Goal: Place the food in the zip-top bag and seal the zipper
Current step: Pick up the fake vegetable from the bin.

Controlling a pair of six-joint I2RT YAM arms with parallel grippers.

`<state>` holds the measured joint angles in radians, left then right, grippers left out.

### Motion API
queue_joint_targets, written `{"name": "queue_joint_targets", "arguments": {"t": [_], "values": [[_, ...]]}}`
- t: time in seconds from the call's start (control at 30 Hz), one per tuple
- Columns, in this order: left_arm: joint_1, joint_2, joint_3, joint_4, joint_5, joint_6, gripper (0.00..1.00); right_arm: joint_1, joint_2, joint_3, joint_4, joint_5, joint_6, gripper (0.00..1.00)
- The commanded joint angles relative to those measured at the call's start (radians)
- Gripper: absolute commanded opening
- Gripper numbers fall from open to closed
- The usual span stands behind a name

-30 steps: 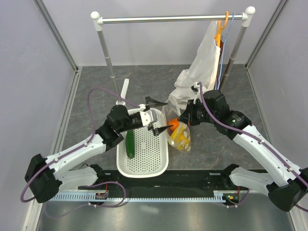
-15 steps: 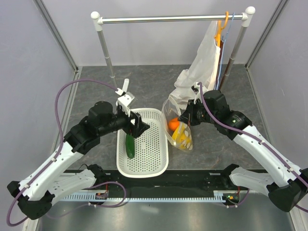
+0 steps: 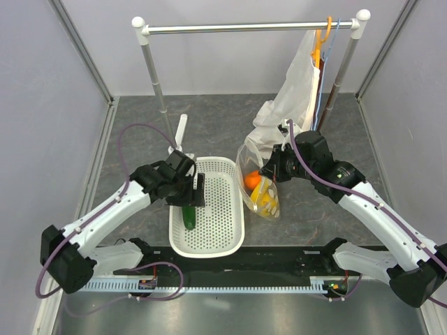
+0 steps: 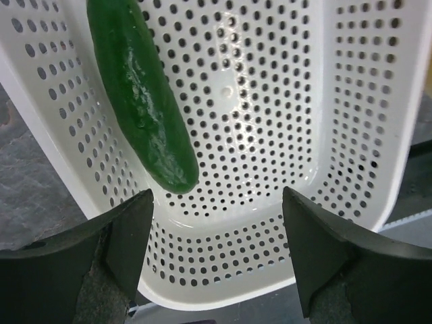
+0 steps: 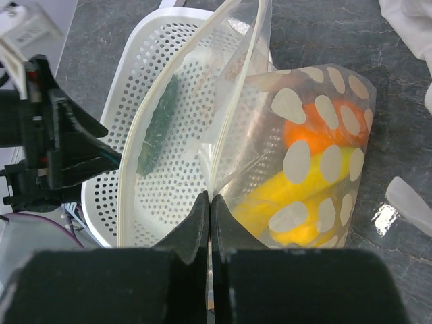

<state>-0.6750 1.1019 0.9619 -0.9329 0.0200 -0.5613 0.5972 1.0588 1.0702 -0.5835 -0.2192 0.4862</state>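
In the top view, the left gripper [image 3: 194, 190] hung over the left side of the white basket [image 3: 209, 250], jaws spread wide and holding nothing. The cucumber [image 3: 189, 215] lay just below it in the frame, against the basket's left wall, with its long axis along the basket's length.

In the left wrist view the same cucumber [image 4: 142, 94] ran from the upper left down toward the left finger. Its rounded end stopped just short of the open jaws, so it lay ahead and left of their centre. It looked dark green, glossy and whole. The left arm was clearly the nearer, and the pick would likely need a shift toward that wall.

Right of the basket, touching its rim, sat the dotted clear bag [image 3: 262, 194] with its mouth open toward the basket. It held the orange [image 5: 305, 131] above yellow pieces I could not tell apart. The right gripper [image 5: 210, 202] was pressed together on the bag's top edge.
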Motion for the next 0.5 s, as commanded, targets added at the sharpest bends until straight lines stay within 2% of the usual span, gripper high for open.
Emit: {"name": "queue_joint_targets", "arguments": {"t": [0.0,0.17,0.33,0.47], "values": [[0.009,0.081,0.001,0.012,-0.064,-0.089,0.82,-0.004,-0.008,-0.007,0.040,0.011,-0.008,0.00],[0.018,0.228,0.066,0.028,-0.118,-0.089,0.82,-0.004,-0.002,-0.007,0.045,0.012,-0.005,0.00],[0.031,0.325,0.072,0.028,-0.181,-0.080,0.75,-0.004,0.003,0.000,0.047,0.018,-0.003,0.00],[0.075,0.407,0.075,0.037,-0.150,-0.098,0.75,-0.002,0.003,0.002,0.050,0.018,0.005,0.00]]}}
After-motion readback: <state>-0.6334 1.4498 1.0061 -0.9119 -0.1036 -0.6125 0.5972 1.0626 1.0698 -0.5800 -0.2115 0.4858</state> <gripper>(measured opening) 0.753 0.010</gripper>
